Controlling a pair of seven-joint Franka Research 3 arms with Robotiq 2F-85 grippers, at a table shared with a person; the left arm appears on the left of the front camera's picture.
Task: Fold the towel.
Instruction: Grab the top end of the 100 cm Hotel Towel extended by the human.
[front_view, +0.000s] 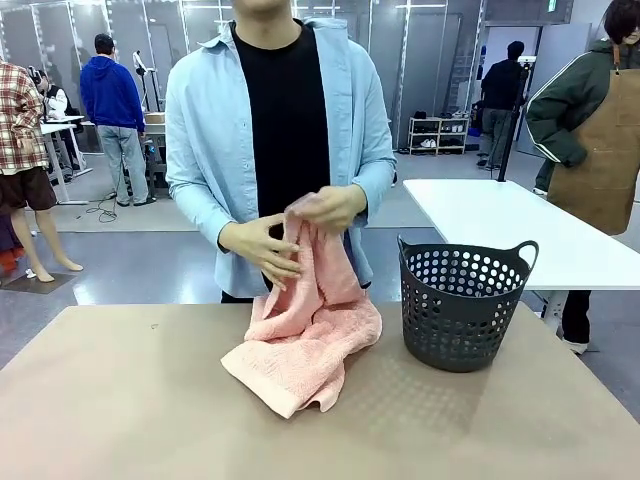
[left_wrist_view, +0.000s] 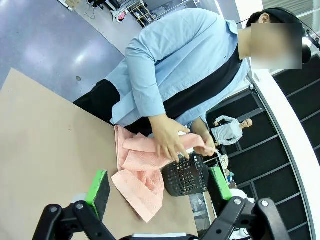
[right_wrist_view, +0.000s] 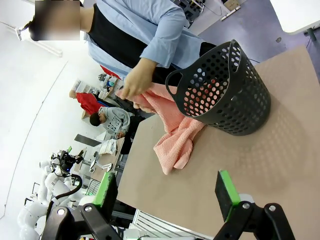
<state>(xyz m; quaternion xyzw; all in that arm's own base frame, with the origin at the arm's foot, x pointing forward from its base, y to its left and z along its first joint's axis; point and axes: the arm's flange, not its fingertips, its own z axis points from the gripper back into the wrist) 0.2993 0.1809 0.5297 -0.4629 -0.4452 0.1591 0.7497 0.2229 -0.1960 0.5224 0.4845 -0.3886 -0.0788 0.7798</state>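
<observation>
One towel (front_view: 305, 335) lies ahead of both grippers, its lower folds on the table (front_view: 110, 400) and its upper end raised in the person's two hands (front_view: 262, 252). One basket (front_view: 462, 310) stands just beside it. The left gripper (left_wrist_view: 159, 186) and right gripper (right_wrist_view: 165, 192) hang spread wide and empty, with bare tabletop open between them and the towel's near edge.

Left tool (left_wrist_view: 158, 182): green pads set wide apart, low in the frame.
Counter (left_wrist_view: 45, 145): tan.
Towel (left_wrist_view: 140, 170): pink and bunched; lower part lies on the counter, upper part held in a person's hands (left_wrist_view: 170, 142).
Basket (left_wrist_view: 186, 177): dark, perforated, upright, just beside the towel.
</observation>
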